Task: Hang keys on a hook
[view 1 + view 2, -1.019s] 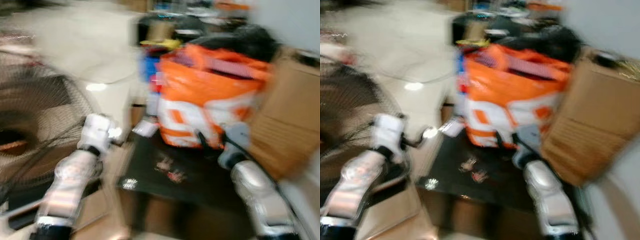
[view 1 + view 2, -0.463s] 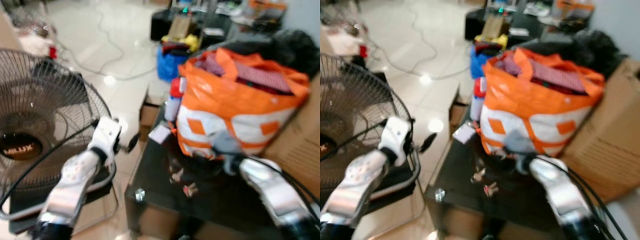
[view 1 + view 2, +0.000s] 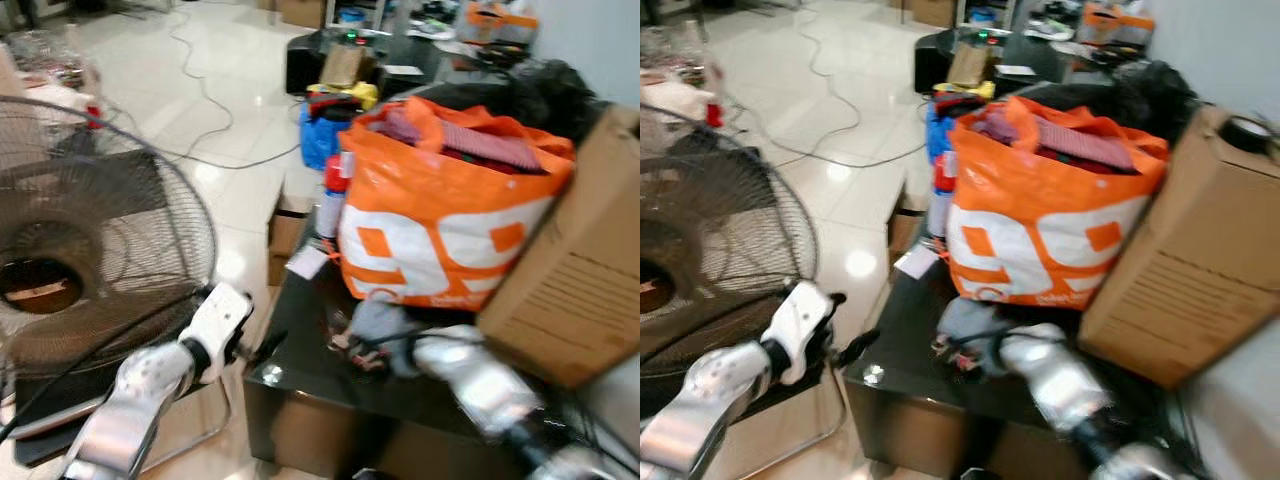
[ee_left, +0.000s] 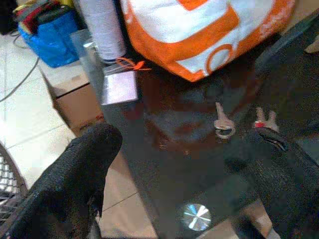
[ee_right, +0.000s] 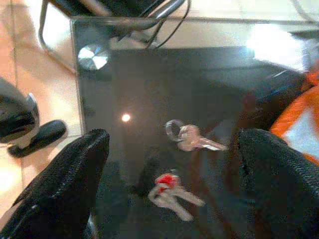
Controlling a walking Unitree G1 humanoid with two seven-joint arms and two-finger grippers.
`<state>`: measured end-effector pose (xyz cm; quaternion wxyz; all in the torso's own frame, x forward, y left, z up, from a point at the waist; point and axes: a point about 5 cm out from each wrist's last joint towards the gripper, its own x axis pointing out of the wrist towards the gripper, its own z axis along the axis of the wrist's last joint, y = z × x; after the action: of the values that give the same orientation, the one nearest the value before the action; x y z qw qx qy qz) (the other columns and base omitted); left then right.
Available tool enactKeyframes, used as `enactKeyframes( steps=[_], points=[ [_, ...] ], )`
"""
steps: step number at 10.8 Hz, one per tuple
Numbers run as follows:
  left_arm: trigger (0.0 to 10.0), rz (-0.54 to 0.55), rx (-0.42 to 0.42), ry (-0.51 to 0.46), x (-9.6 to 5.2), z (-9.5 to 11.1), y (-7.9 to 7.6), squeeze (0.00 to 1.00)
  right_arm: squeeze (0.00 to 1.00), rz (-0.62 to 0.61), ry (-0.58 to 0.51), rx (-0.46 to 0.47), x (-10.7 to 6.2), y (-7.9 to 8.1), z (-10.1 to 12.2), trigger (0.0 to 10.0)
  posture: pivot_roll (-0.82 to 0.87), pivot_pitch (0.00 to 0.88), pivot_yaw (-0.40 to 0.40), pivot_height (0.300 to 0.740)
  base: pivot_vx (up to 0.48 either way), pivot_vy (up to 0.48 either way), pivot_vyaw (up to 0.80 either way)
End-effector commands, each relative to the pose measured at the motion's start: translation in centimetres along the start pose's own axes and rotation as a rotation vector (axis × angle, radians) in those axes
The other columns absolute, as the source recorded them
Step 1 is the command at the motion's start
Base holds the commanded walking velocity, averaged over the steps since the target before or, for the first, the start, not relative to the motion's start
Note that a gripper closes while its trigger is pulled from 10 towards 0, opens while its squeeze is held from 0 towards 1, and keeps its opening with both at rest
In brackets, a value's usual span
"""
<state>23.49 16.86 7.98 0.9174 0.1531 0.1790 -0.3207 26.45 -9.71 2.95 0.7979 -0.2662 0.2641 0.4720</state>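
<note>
Glass tabletop (image 5: 149, 74) is slick, so the right gripper (image 5: 169, 164), fingers spread wide above the keys (image 5: 194, 139), could skid them aside; left gripper (image 4: 174, 164) spread too

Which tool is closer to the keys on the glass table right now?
Right. The right tool hovers open directly over the keys; the left tool sits off the glass table's near corner.

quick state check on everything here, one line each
keys with ring: lying flat on the black glass table, not picked up
keys with red tag: lying flat beside them, apart
right gripper: jaws open, above both key sets
left gripper: jaws open, off the table's edge
orange bag: upright, stuffed full, top open
fan: standing on the floor
</note>
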Motion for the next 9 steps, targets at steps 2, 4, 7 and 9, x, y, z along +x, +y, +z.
enactKeyframes(
  steps=[2, 4, 7, 9],
  points=[
    [10.0, 0.001, 0.016, -0.009, -0.6, 0.4, -0.2, 0.00, 0.00, -0.047, -0.013, 0.008, 1.1, -0.3, 0.5, 10.0, -0.04, 0.000, -0.108, 0.740, 0.000, 0.000, 0.00],
    [10.0, 0.034, 0.016, -0.020, -1.2, 0.6, -0.3, 0.00, 0.00, -0.130, -0.049, 0.093, 2.8, 0.2, 0.8, 10.0, -0.03, 0.000, -0.124, 0.740, 0.000, 0.000, 0.00],
    [10.0, 0.050, 0.012, -0.017, -2.7, 1.0, -0.7, 0.00, 0.00, -0.187, -0.078, 0.125, 4.5, 1.4, 0.9, 10.0, 0.01, 0.029, -0.144, 0.740, 0.000, 0.000, 0.00],
    [10.0, 0.041, 0.019, 0.010, -3.8, 1.0, -1.0, 0.00, 0.00, -0.214, -0.048, 0.094, 5.0, 1.6, 0.8, 4.9, 0.03, 0.069, -0.160, 0.740, 0.000, 0.000, 0.00]
  ],
)
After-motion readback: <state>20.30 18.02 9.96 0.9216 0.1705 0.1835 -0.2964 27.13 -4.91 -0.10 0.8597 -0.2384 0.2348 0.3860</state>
